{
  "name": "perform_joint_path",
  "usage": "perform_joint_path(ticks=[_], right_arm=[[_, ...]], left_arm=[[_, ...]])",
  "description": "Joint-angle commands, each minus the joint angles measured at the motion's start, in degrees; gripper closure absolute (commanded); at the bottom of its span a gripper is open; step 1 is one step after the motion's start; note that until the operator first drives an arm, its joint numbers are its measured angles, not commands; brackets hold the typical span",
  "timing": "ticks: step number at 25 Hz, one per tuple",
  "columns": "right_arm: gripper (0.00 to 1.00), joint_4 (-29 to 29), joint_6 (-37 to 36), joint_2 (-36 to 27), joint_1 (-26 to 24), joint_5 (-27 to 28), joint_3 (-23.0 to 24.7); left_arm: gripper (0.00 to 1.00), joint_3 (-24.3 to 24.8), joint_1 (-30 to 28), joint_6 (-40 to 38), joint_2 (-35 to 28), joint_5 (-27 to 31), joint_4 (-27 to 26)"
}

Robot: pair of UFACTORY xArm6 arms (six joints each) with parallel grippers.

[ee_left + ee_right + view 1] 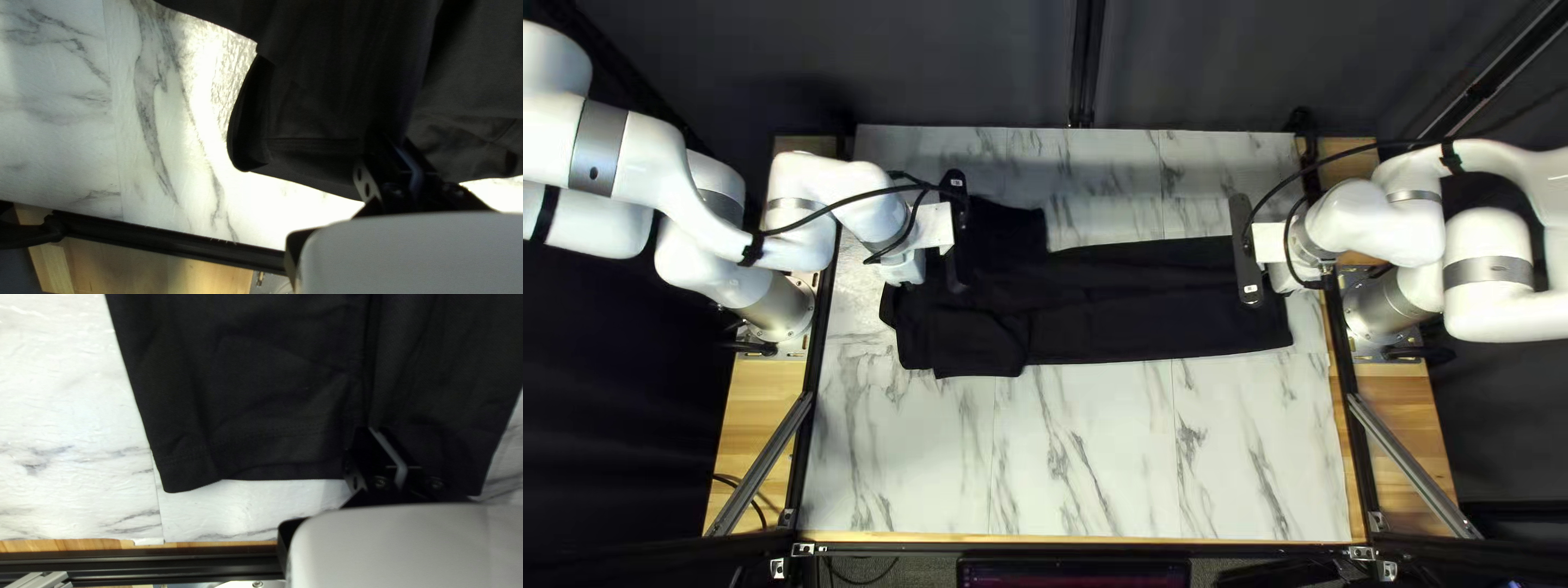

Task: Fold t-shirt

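A black t-shirt [1154, 316] lies stretched lengthwise across the table, with a bunched, layered part at the left of the top left view. Over that part is my left gripper [956, 261]. Cloth of the t-shirt [327, 98] rises in a ridge at my left gripper [395, 144], which is shut on it near its edge. My right gripper [1246, 261] is low over the opposite end. In the right wrist view, creases in the t-shirt [261, 403] run into my right gripper [373, 433], shut on the cloth close to the stitched hem. Both sets of fingertips are partly hidden against black fabric.
Bare marble-patterned table [1089, 457] extends between the t-shirt and the near edge, with another bare strip along the far edge. Dark rails [808, 403] border the table sides, beside the arm bases.
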Motion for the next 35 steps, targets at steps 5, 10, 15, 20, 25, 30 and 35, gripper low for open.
perform_joint_path(ticks=[5,10,15,20,25,30,35], right_arm=[[0.00,0.6,-0.2,1.5,1.0,-1.3,-0.6],[0.00,0.6,-0.9,-3.7,1.0,4.0,-1.4],[0.00,0.3,-3.1,-3.5,-0.4,6.2,-4.6],[0.00,2.1,-10.6,4.7,-5.2,2.3,-9.7],[0.00,6.3,-18.6,11.5,-9.2,-1.9,-12.3],[0.00,9.6,-22.4,16.1,-9.9,-5.1,-13.5],[0.00,11.3,-24.0,19.1,-9.5,-7.2,-14.3]], left_arm=[[0.00,-2.9,-2.9,-0.8,2.8,1.2,-0.6],[0.00,-5.1,-3.6,-0.5,1.3,4.8,-0.7],[0.00,-7.6,-2.1,1.6,1.1,6.9,-0.6],[0.00,-10.5,1.1,5.8,6.4,3.7,-1.6],[0.00,-11.6,3.8,9.5,10.2,1.1,-2.9],[0.00,-10.2,5.3,10.1,10.7,0.2,-3.9],[0.00,-7.2,5.6,8.1,10.5,-1.3,-4.8]])
